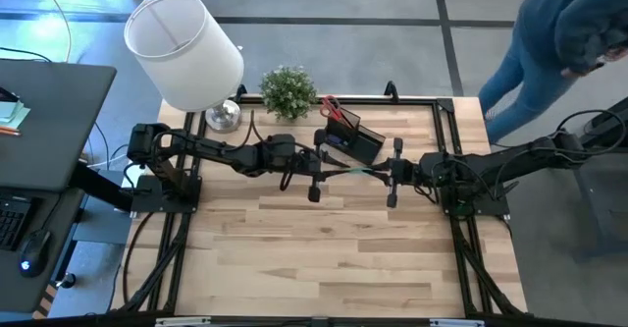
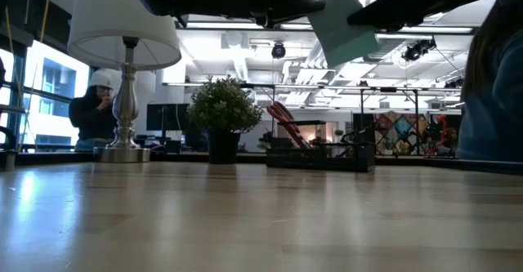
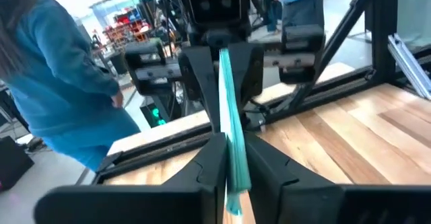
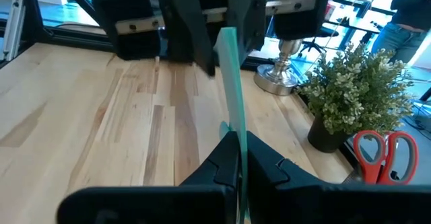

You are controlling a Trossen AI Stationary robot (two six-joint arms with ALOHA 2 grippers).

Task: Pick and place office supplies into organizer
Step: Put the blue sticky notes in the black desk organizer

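Sticky-note pad (image 3: 232,150) held edge-up in air above worktop (image 1: 334,258) middle, pinched from one end: left gripper (image 3: 232,167) fingers still closing around it, right gripper (image 4: 239,160) fingers closed on it. Organizer (image 1: 355,138) near far edge, scissors (image 4: 382,155) standing in it, beside potted plant (image 1: 288,91).

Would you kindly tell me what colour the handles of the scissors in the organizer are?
Red. The scissors show best in the right wrist view, standing in the organizer.
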